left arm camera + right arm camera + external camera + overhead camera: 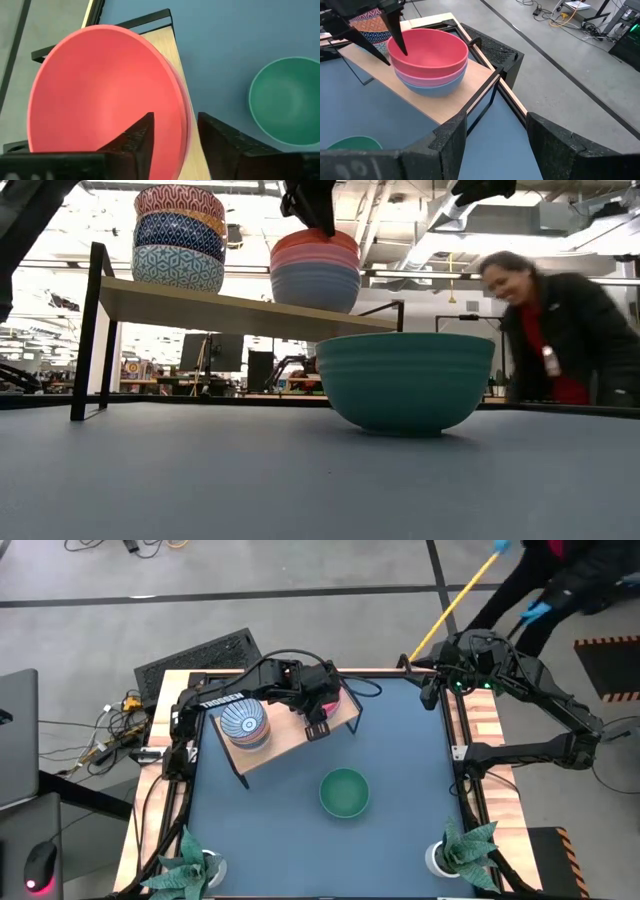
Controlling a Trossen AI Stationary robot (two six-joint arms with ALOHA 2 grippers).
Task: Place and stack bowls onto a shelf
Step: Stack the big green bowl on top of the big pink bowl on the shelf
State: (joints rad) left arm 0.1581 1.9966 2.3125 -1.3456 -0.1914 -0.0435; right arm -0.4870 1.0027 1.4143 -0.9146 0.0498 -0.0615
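Landmark: light wooden shelf on black legs (pixel 290 730).
My left gripper (pixel 175 131): above it, fingers spread astride the round red bowl's (pixel 107 97) rim.
Red bowl: nested atop a pink bowl (pixel 434 86) on it.
Green bowl (pixel 344 792): on the tabletop beside it.
My right gripper (pixel 496 131): parted, waiting off its end.

The room is bright and evenly lit from overhead; ceiling lights glow white behind the light wooden shelf on black legs (pixel 240 308) at table height. Soft, short shadows sit under the round green bowl (pixel 344 792) below my left gripper (pixel 175 137). The red bowl (pixel 107 100) fills my left wrist camera, slightly soft. The person in a dark jacket (pixel 545 330) beyond is motion-blurred. My right gripper's fingers (pixel 447 145) loom dark and unfocused.
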